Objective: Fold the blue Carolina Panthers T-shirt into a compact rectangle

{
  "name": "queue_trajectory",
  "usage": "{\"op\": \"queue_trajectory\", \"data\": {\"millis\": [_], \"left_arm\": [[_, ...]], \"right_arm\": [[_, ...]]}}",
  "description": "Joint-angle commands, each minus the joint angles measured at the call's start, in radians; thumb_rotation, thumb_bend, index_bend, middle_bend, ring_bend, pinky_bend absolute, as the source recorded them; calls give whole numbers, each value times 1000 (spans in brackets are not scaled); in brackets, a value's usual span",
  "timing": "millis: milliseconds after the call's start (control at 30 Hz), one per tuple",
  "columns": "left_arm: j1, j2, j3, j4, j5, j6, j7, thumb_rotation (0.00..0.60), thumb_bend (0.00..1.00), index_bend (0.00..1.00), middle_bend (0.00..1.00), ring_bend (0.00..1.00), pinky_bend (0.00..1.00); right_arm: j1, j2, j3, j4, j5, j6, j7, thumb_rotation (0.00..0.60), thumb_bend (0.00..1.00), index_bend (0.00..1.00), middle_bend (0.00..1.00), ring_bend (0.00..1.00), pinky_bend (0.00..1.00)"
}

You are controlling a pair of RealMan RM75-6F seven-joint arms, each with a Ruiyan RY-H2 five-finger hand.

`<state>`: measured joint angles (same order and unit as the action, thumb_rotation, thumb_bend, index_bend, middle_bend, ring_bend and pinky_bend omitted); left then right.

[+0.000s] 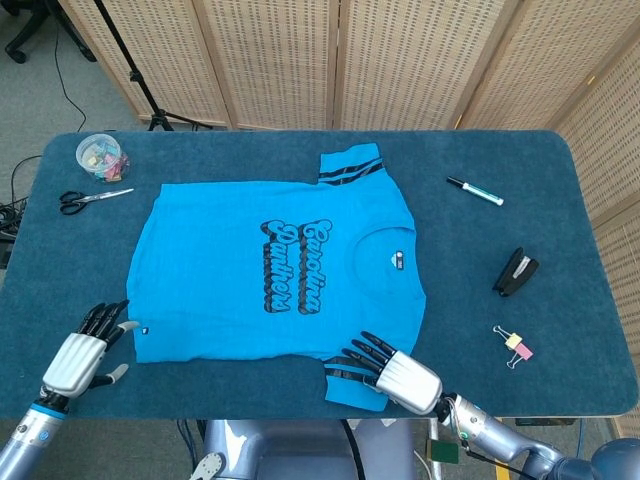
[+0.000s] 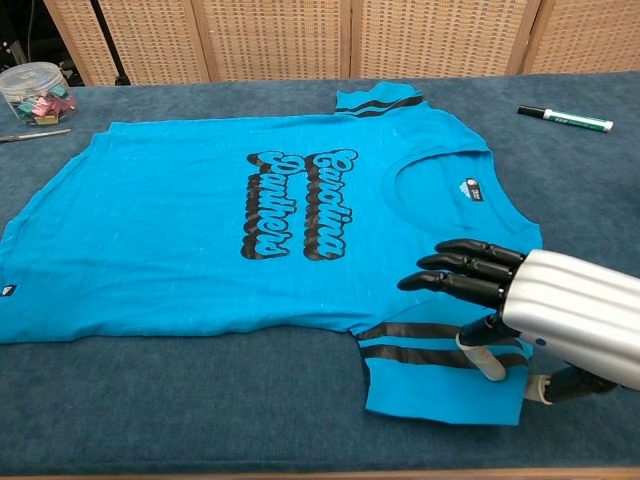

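Observation:
The blue Carolina Panthers T-shirt [image 1: 270,265] lies flat and face up on the table, collar toward the right, hem toward the left. Its near sleeve [image 2: 440,375], marked with dark stripes, sticks out toward the front edge. My right hand [image 2: 540,310] is over that sleeve with three fingers [image 2: 450,270] stretched out flat and apart, its thumb and index finger pinching the sleeve's edge. The head view shows this right hand [image 1: 395,372] at the front edge. My left hand [image 1: 85,350] sits open on the table just left of the shirt's near hem corner, fingers spread; the chest view does not show it.
A clear tub of clips [image 1: 101,155] and scissors [image 1: 92,198] sit at the far left. A marker [image 1: 474,191], a black stapler [image 1: 515,272] and a binder clip [image 1: 517,346] lie to the right of the shirt. The table's front edge runs close under both hands.

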<state>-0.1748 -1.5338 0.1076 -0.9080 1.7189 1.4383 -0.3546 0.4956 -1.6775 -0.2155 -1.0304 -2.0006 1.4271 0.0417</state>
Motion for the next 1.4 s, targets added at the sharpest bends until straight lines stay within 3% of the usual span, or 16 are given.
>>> {"op": "queue_trajectory", "data": {"millis": [33,600,1133,1267,1400], "left_arm": [[-8,-12,5,12,1,-9,-9,600,282,309,0,0,0],[-31,-48,37,21,0,-58,-38,600,285,336,0,0,0],[-43,-60,29,27,-23,-68,-41,600,397,379,0,0,0],[-44,-65,31,30,-26,-73,-43,600,394,433,0,0,0],[-42,-73,30,42,-28,-64,-47,600,394,557,0,0,0]], "right_arm": [[-1,-2,0,2,2,1,2,600,414,664,101,0,36],[1,-2,0,1,12,5,10,600,414,664,104,0,36],[3,4,0,-11,15,7,8,600,414,664,104,0,36],[3,3,0,-13,16,6,8,600,414,664,107,0,36],[3,3,1,-12,17,5,8,600,414,664,107,0,36]]}}
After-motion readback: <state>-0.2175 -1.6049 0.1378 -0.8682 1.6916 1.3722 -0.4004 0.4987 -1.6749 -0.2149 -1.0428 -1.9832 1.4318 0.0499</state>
